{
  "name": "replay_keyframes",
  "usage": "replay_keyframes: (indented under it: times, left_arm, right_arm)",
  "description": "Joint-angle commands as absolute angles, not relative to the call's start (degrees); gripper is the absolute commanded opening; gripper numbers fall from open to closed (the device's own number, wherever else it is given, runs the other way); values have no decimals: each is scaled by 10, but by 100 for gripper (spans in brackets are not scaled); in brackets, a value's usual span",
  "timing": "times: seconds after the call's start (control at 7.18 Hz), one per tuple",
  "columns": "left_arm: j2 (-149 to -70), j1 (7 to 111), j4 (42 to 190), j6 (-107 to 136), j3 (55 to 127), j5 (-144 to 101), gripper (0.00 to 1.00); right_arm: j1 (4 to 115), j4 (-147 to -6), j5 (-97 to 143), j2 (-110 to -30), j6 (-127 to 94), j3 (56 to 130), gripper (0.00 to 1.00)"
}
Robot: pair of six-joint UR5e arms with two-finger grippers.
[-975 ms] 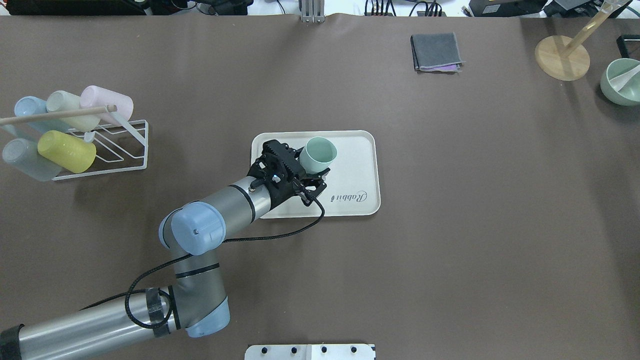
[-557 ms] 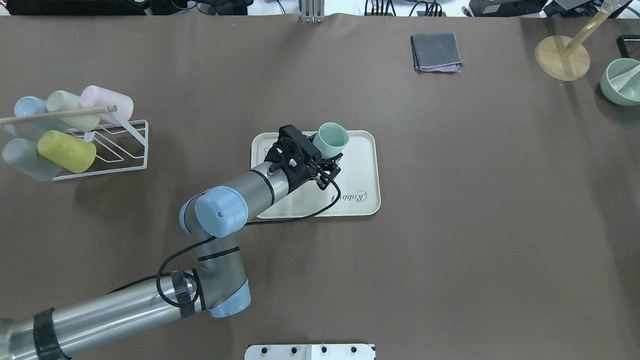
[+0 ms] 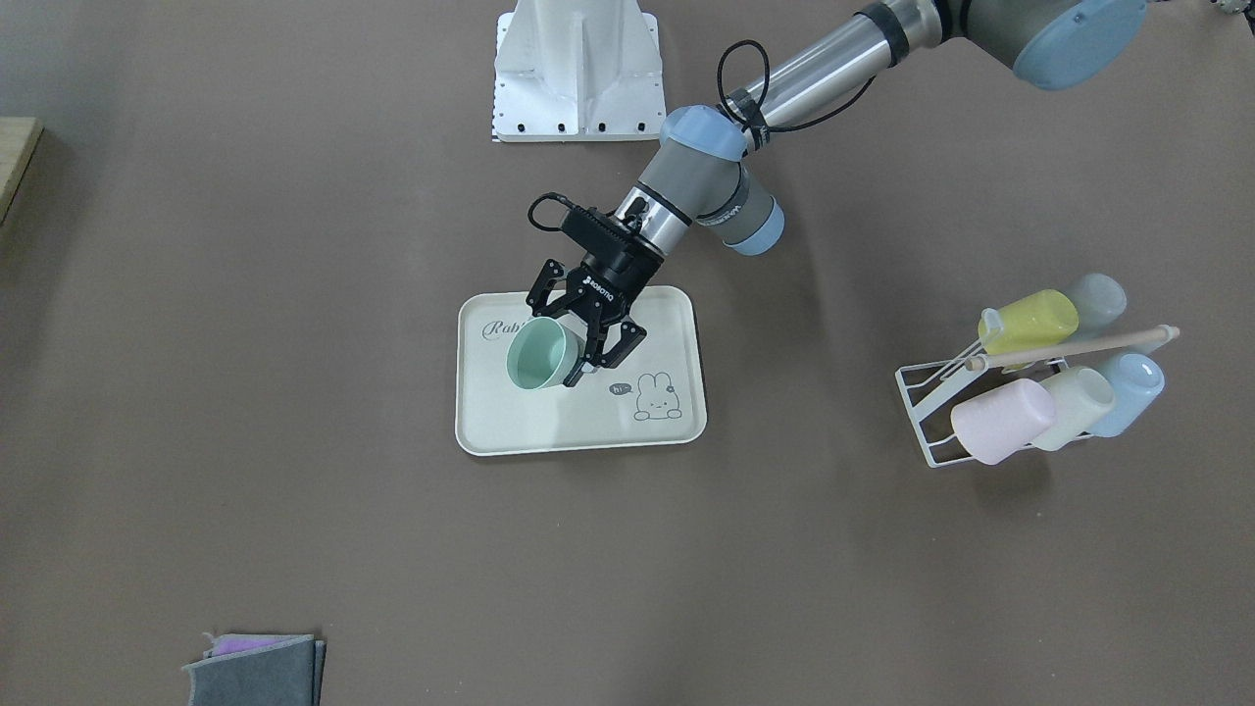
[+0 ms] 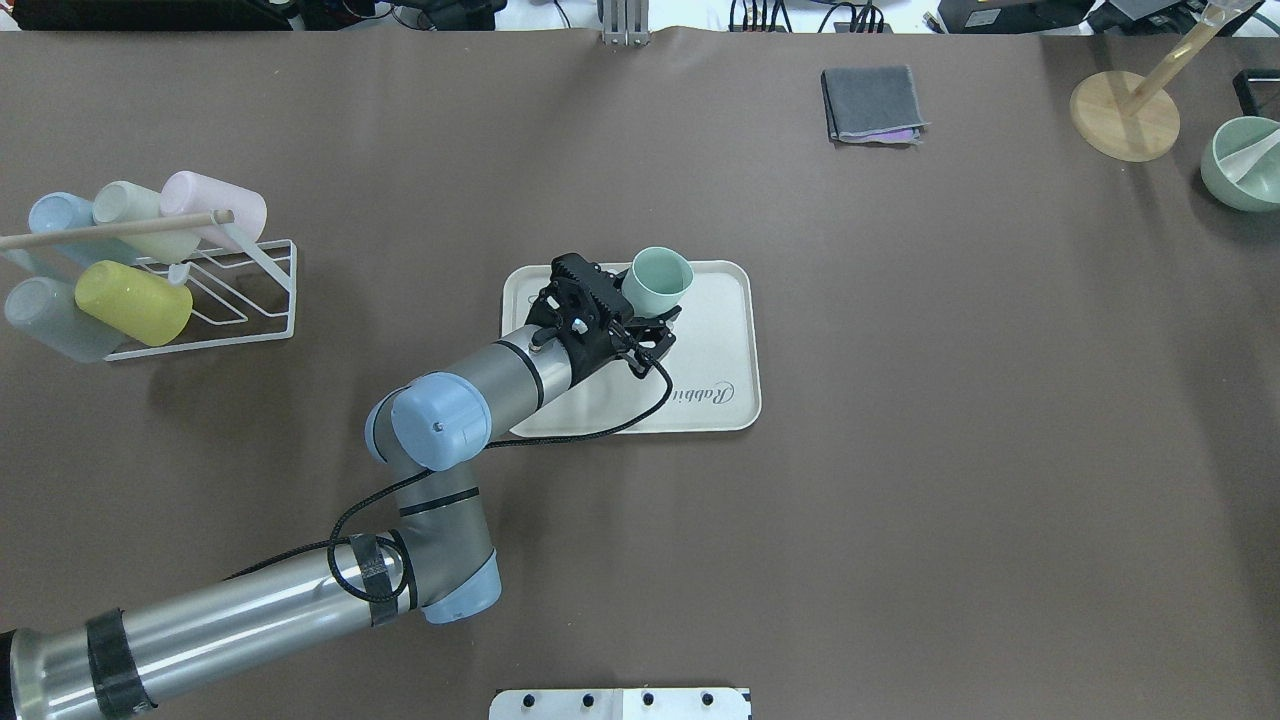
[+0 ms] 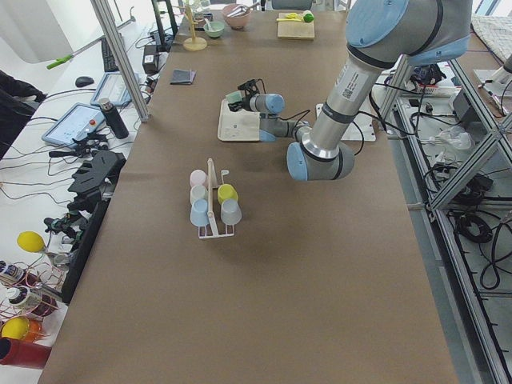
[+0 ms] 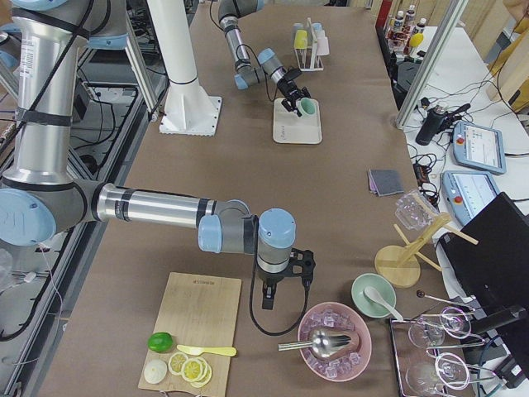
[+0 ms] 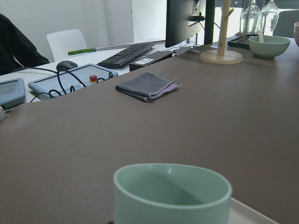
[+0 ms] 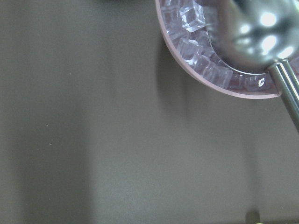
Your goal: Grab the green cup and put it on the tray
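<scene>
1. L hand (image 3: 569,343) is clamped on the green cup (image 4: 660,280), one finger on each side of the cup wall.
2. The cup is tilted, mouth facing up & away from the robot. It hangs over the far half of the tray (image 4: 712,330), close to the far rim. Can't tell if its base touches the tray floor.
3. The tray lies flat on the desk (image 4: 900,420), w/ its "Rabbit" script at the corner nearest the robot's right.
4. R hand (image 6: 266,299) is well off to the tray's right, pointing down just beside a pink ice bowl (image 6: 335,351) w/ a metal scoop (image 6: 321,341) in it. It shows only from the side cam, and its wrist cam shows no fingers. It is wide open.
5. A wire rack (image 4: 293,290) stands well left of the tray. It carries a yellow cup (image 4: 135,302), pink cup (image 4: 215,205), cream cup (image 4: 145,220) & blue cup (image 4: 58,215).
6. A grey cloth (image 4: 872,100) lies beyond the tray, to its far right. A wooden stand (image 4: 1125,115) & a green bowl (image 4: 1240,165) sit further right again.
</scene>
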State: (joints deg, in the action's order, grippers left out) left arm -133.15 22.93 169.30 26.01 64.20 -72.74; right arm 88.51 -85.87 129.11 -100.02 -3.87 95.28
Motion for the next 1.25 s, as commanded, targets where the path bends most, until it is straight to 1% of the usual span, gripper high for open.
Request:
replay_keyframes:
  times: [0.0,1.11]
  left_arm:
    - [-1331,229,1726,260,627,-728,0]
    - [-1322,229,1776,260,604,-729,0]
  right_arm:
    - [885,-859,1291,-1000,-39,953,100]
    - [885,-859,1291,-1000,-39,953,100]
